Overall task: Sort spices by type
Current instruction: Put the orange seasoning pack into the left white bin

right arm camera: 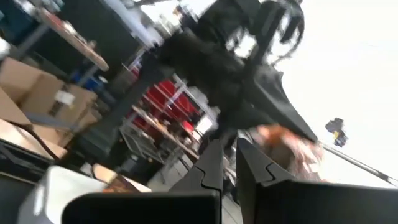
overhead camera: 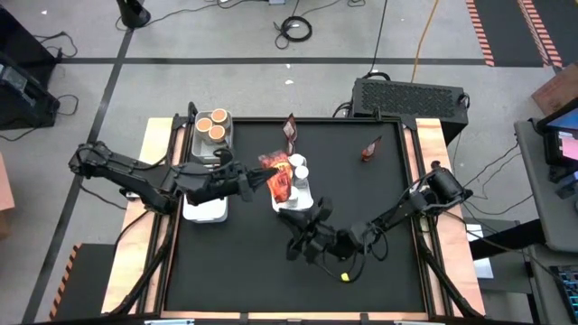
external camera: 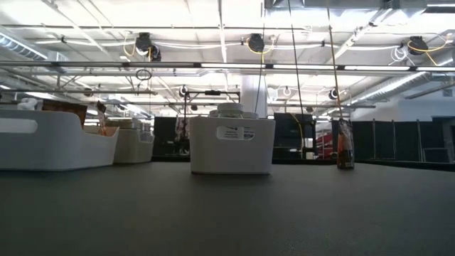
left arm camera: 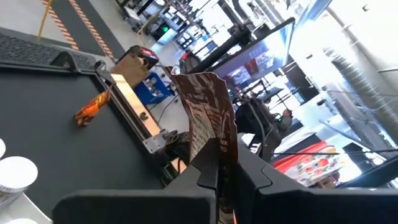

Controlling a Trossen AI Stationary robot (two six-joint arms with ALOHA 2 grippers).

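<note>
My left gripper [overhead camera: 262, 178] reaches in from the table's left, shut on a reddish-brown crinkly packet [left arm camera: 208, 124] above the middle white tray [overhead camera: 287, 206]. That tray holds white-capped jars [overhead camera: 300, 168]. My right gripper [overhead camera: 312, 221] hovers shut and holds nothing, just near of the same tray; its fingers [right arm camera: 211, 168] show in its wrist view. Three orange-topped tubs [overhead camera: 215, 125] sit in the far-left tray [overhead camera: 228, 144]. One loose packet [overhead camera: 290, 131] stands by the far edge; another [overhead camera: 370, 149] stands at the far right. My left gripper pinches the packet's lower edge [left arm camera: 214, 163] between its two fingers. The fingers come level from the table's left. The packet stands up from the fingers, crumpled, lifted clear above the middle tray.
A third white tray [overhead camera: 206, 209] sits under my left arm. A small yellow tag is on my right arm's cable. In the low view the trays [external camera: 231, 146] stand in a row, and a packet [external camera: 345, 153] stands upright to their right.
</note>
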